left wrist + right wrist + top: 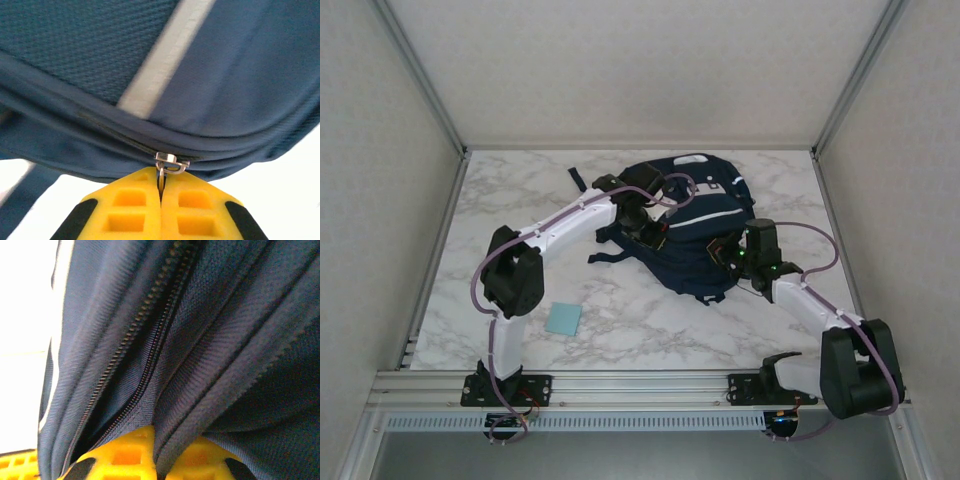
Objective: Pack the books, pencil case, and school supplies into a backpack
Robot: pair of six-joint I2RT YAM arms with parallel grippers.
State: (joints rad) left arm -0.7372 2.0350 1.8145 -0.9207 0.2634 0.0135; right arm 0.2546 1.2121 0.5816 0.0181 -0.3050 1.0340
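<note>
The navy backpack (705,205) with white stripes lies in the middle of the table. My left gripper (642,222) is at its left side. In the left wrist view that gripper (161,176) is shut on the metal zipper pull (171,161) at the bag's seam. At the bag's near right edge my right gripper (728,256) is shut on a fold of the backpack's fabric (210,390), just beside the open zipper (145,355). Of the school supplies, a light-blue square pad (563,318) lies on the table, near left. The books and the pencil case are out of view.
Black straps (610,255) trail from the backpack's left side onto the marble table (520,200). Frame posts and walls stand close on both sides and at the back.
</note>
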